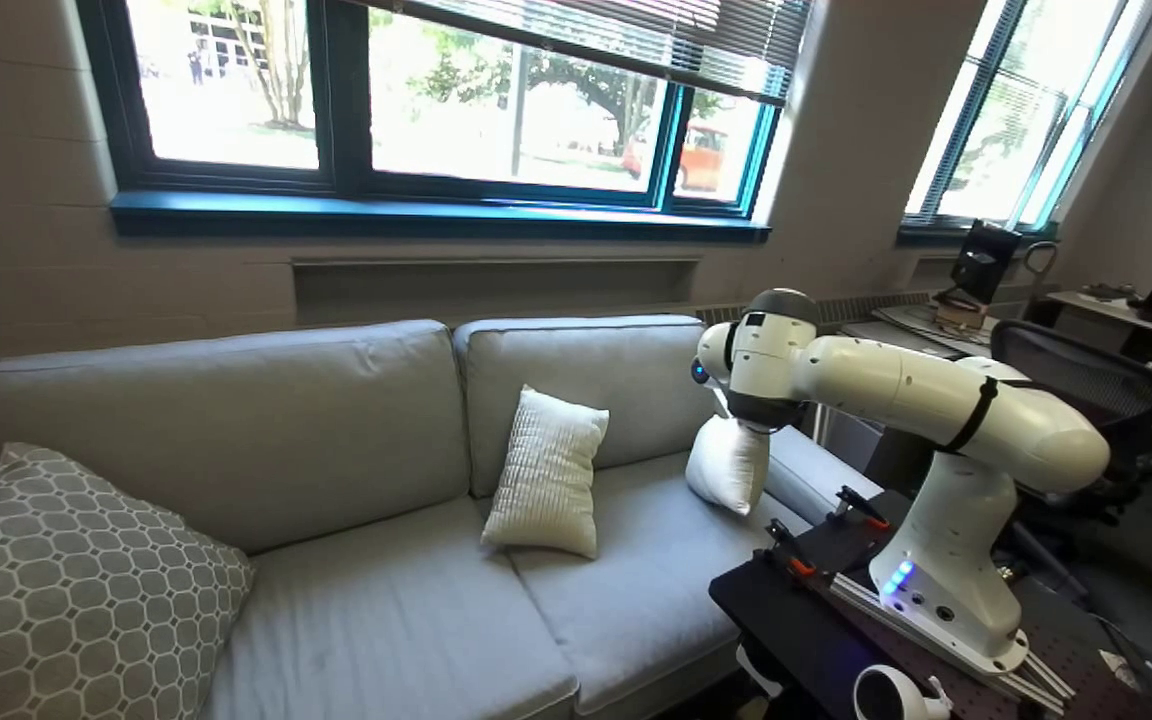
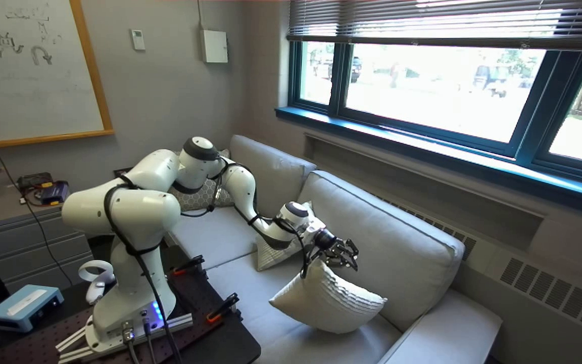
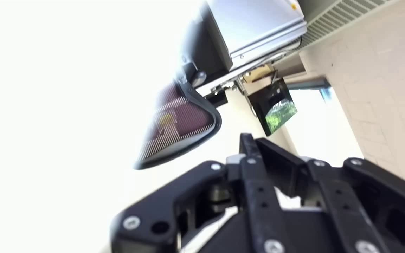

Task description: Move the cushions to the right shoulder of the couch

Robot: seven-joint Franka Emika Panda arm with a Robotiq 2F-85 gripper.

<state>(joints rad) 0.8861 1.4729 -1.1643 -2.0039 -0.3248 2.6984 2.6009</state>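
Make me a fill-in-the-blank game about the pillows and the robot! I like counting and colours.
1. I count ____ small white pillows.
2. With the big patterned pillow, that makes ____ pillows altogether.
3. The lights on the robot's base glow the colour ____.
4. Nearer or farther? Seen from the armrest, the white pillow right by the gripper is ____ than the other white one.

Missing words: two; three; blue; nearer.

Nothing legible: faint handwriting (image 2: 24, 16) on the whiteboard (image 2: 23, 103), a white label (image 2: 27, 302) on the blue box (image 2: 23, 316).
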